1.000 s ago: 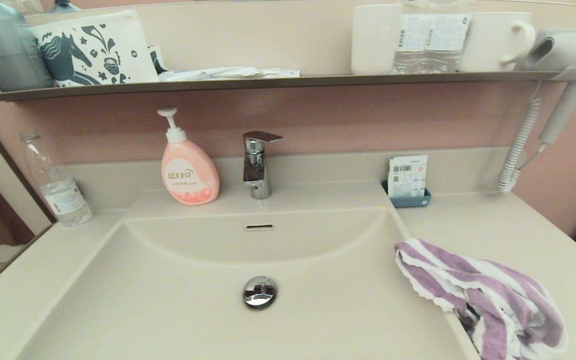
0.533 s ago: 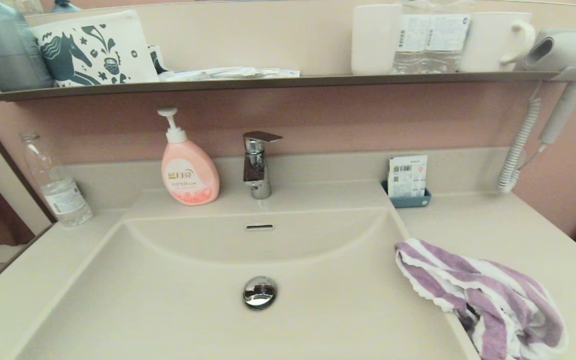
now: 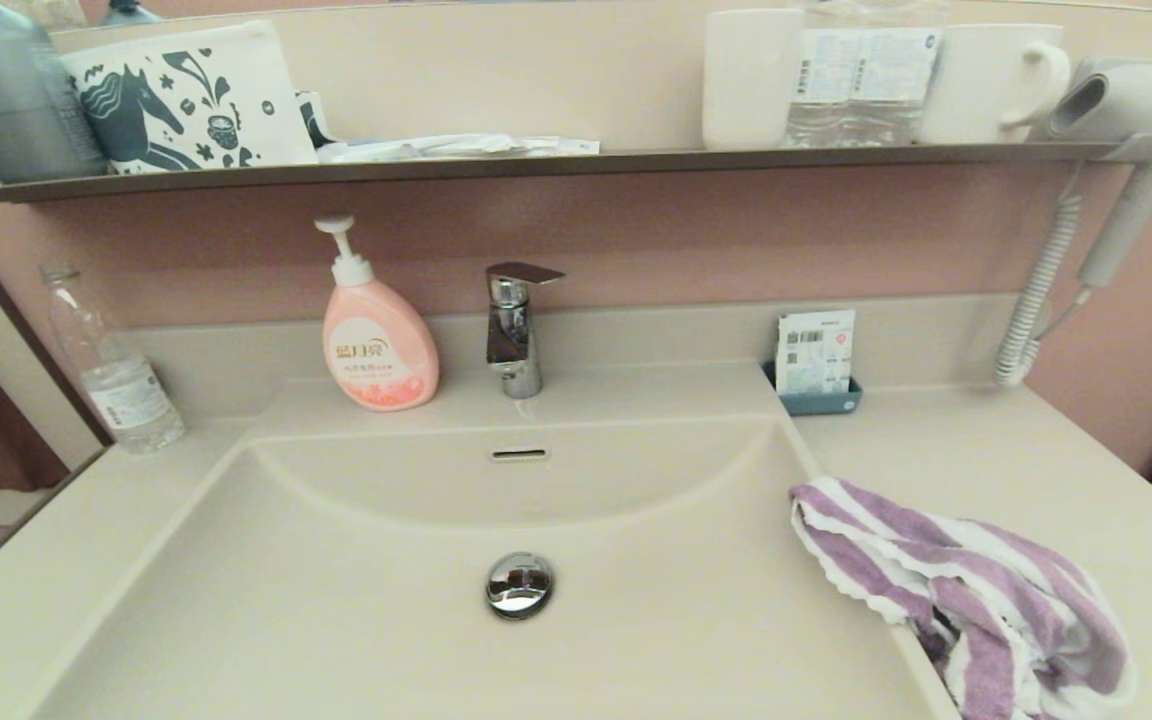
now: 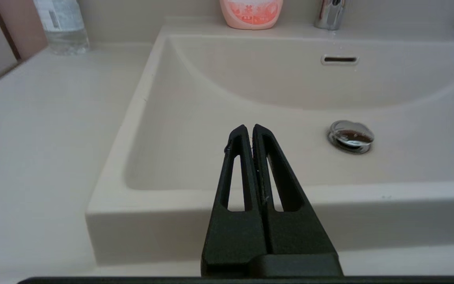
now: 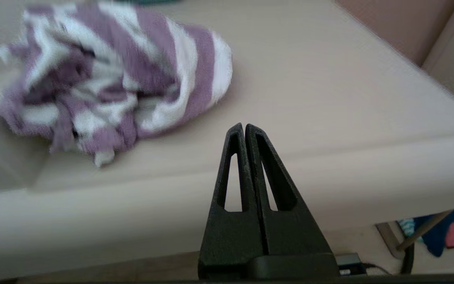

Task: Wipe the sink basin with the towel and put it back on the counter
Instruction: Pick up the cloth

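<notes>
The purple and white striped towel (image 3: 966, 590) (image 5: 112, 79) lies crumpled on the counter (image 3: 1016, 460) at the sink basin's right rim, one corner hanging over the edge. The cream sink basin (image 3: 356, 600) (image 4: 211, 118) holds a chrome drain plug (image 3: 519, 583) (image 4: 350, 136) and a slot overflow hole (image 3: 519, 455). My right gripper (image 5: 244, 126) is shut and empty, low by the counter's front edge, short of the towel. My left gripper (image 4: 249, 127) is shut and empty in front of the basin's near rim. Neither gripper shows in the head view.
A pink soap pump bottle (image 3: 376, 340) and a chrome faucet (image 3: 514, 325) stand behind the basin. A water bottle (image 3: 111, 365) sits at the far left, a blue tray with a packet (image 3: 814, 365) at the back right. A hair dryer (image 3: 1126, 110) hangs over the right counter, by the dark shelf (image 3: 536, 165).
</notes>
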Tool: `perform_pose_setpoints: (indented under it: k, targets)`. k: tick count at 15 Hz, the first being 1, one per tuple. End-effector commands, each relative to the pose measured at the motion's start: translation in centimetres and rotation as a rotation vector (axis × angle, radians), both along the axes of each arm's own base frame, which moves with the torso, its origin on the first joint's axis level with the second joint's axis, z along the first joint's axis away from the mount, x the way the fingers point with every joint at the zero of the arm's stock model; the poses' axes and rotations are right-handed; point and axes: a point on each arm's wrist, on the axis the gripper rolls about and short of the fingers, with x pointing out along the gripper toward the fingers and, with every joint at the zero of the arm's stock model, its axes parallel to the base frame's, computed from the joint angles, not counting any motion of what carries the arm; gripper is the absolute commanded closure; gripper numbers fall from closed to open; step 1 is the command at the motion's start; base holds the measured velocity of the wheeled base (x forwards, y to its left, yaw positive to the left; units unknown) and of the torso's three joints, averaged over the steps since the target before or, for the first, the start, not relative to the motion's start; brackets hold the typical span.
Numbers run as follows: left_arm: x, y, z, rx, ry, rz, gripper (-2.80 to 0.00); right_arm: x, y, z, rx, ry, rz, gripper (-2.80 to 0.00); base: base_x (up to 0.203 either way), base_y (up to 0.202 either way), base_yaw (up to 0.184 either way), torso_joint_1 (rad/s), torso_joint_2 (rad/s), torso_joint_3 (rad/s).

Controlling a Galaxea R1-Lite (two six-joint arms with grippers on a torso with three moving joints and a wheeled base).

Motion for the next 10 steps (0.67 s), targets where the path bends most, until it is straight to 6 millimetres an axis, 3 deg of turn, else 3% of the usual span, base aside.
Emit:
perform_pose_setpoints:
  k: [1, 4, 6, 10]
  targets:
    - [0.0, 0.0, 0.0, -0.025, 0.000, 0.003, 0.00, -0.3, 0.0, 1.4, 0.001, -0.017, -0.008, 0.00, 0.000, 0.000, 0.000, 0.000, 0.00, 0.000]
    - [0.0, 0.0, 0.0, -0.028, 0.000, 0.003, 0.00, -0.4, -0.1, 5.5, 0.004, -0.018, -0.034, 0.00, 0.000, 0.000, 0.000, 0.000, 0.00, 0.000]
    - [0.0, 0.0, 0.0, -0.028, 0.000, 0.004, 0.00, 0.8, -0.1, 8.2, 0.003, 0.024, -0.059, 0.00, 0.000, 0.000, 0.000, 0.000, 0.00, 0.000]
    - [0.0, 0.0, 0.0, -0.028, 0.000, 0.004, 0.00, 6.1, -0.3, 13.5, -0.005, 0.211, -0.118, 0.00, 0.000, 0.000, 0.000, 0.000, 0.00, 0.000]
